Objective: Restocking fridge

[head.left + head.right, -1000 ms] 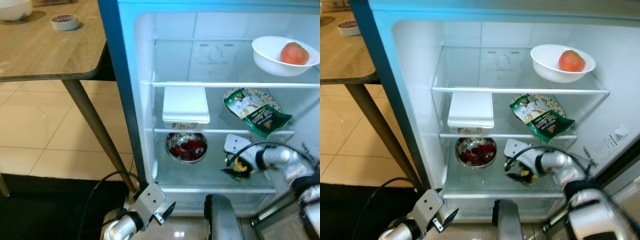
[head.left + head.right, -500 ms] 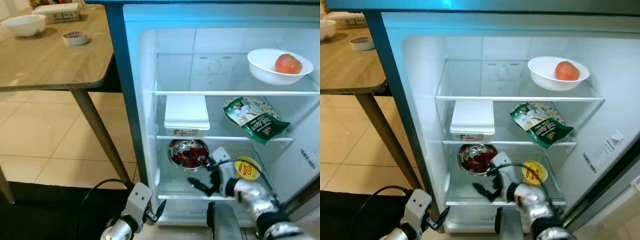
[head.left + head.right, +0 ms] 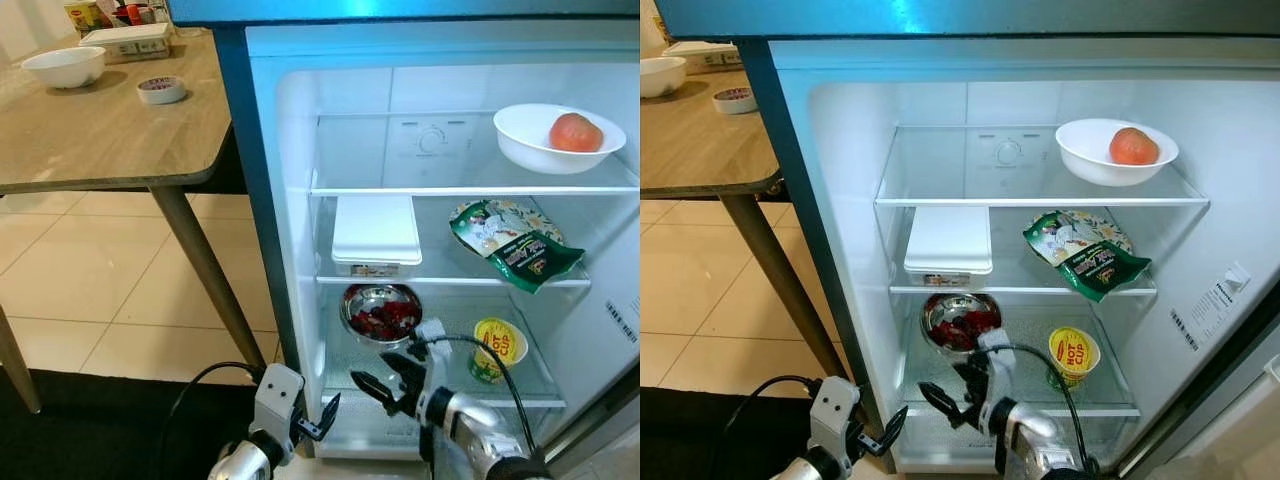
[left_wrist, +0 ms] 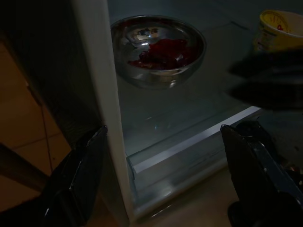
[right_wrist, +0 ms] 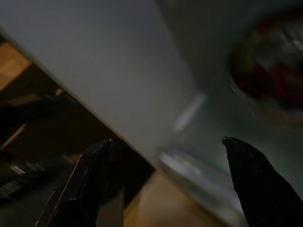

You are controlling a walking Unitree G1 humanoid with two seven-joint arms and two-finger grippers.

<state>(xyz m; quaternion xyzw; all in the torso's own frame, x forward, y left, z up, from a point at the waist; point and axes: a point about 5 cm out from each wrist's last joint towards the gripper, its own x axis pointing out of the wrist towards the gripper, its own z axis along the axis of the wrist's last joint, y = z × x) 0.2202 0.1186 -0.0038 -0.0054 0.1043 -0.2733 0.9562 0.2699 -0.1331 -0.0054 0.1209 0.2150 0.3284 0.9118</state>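
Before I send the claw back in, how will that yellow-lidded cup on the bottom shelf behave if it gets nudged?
The yellow-lidded cup stands upright, narrower at its base than at its lid, so a high push would probably tip it. It looks like a light instant-food cup, likely to slide on the smooth bottom shelf. The steel bowl stands apart, to its left.

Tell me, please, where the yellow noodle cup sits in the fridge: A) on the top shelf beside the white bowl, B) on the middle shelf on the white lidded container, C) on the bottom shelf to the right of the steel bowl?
C: the yellow noodle cup stands on the bottom shelf, right of the steel bowl.
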